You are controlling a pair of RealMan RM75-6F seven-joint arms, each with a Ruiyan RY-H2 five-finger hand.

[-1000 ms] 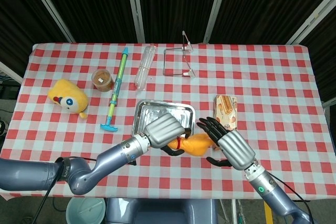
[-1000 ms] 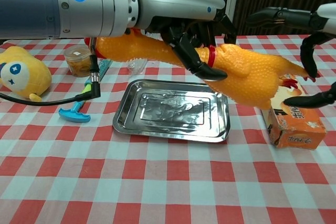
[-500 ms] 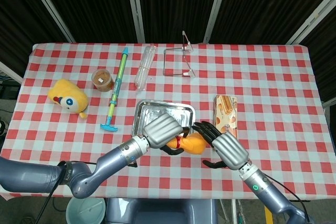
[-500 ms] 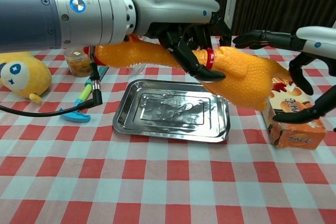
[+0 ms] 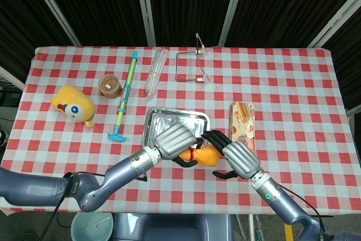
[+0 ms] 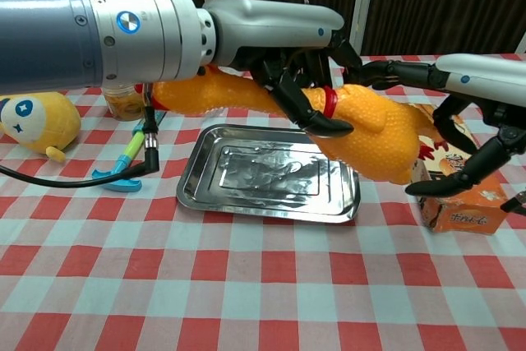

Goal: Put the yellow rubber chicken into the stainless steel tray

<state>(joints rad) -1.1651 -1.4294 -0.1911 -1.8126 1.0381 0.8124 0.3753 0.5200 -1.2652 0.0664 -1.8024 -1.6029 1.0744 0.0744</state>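
The yellow rubber chicken (image 6: 370, 133) hangs in the air over the right end of the stainless steel tray (image 6: 222, 191), body sloping down to the right. My left hand (image 6: 292, 67) grips it around the neck, at the red collar. From the right, my right hand (image 6: 464, 117) curves its spread fingers around the chicken's rear; I cannot tell whether they touch it. In the head view the chicken (image 5: 206, 154) shows between the left hand (image 5: 175, 139) and the right hand (image 5: 240, 157), at the near edge of the tray (image 5: 155, 118).
An orange snack box (image 6: 460, 207) lies right of the tray, under my right hand. A yellow plush toy (image 5: 72, 104), a brown jar (image 5: 110, 86) and a blue-green toy pump (image 5: 124, 99) lie to the left. A clear bottle (image 5: 155, 71) and wire stand (image 5: 190, 67) sit behind.
My right hand has moved left and closed in around the chicken's rear. The left hand has lowered the chicken's body slightly toward the tray.
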